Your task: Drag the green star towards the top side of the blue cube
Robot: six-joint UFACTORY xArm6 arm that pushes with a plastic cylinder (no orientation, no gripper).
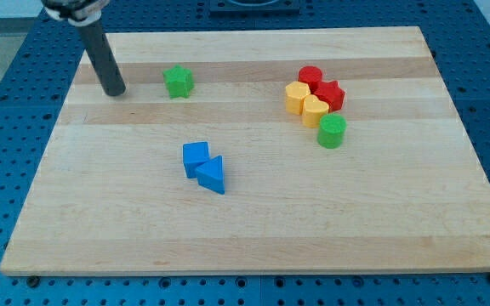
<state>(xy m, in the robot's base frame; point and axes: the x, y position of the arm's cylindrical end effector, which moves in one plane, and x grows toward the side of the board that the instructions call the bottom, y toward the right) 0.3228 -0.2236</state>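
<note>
The green star point(178, 82) is seen near the worktop's point(253, 229) top, up and to the view's left of the blue cube point(196, 158). My tip point(115, 92) is placed left of the star, apart from it. No end effector jaws are shown, only a rod.

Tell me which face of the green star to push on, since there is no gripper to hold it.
Contact the green star on its top face, slightly toward the view's left. My tip already stands to its left, and the blue cube lies toward the view's bottom and slightly right, so a rightward-downward push probably suits. Its points may make it turn.
</note>
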